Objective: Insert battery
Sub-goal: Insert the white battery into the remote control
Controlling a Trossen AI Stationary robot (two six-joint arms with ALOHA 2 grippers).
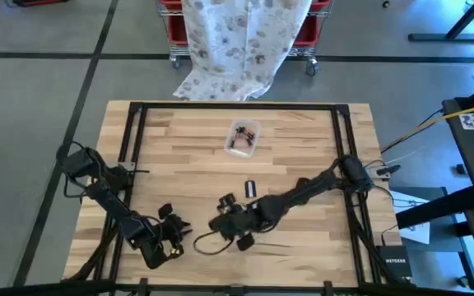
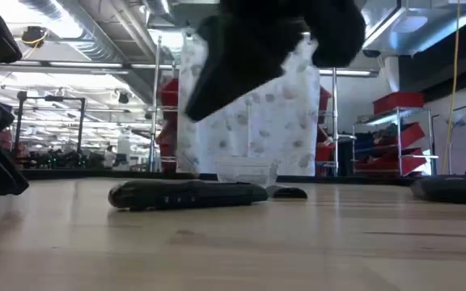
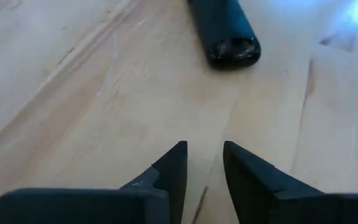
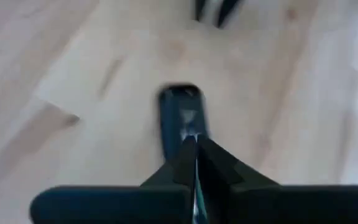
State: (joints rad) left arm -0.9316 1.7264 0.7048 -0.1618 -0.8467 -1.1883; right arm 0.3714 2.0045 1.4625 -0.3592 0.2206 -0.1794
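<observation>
Wooden table [image 1: 303, 131] carries all you need, and the remote [image 2: 188, 194] lying flat on it is your landmark. The right gripper [image 4: 196, 155] hangs directly above the remote, with its tips pressed together. Only a thin pale sliver shows between them, and I cannot tell whether that is a battery. The left gripper [image 3: 204, 168] waits near one end of the remote, low over the wood, with its fingers a little apart and nothing between them.

Beyond the remote, towards the far edge, stands a clear box [image 1: 242, 137] holding small dark things, probably the batteries. A small dark piece [image 1: 250, 188] lies between the box and the remote, and it may be the cover.

To do this step well, first bring the left gripper against the remote and hold it, because it will likely slide under pressure. Line the battery up along the slot, lower one end first, then press gently. Check the direction of the poles before you push.
</observation>
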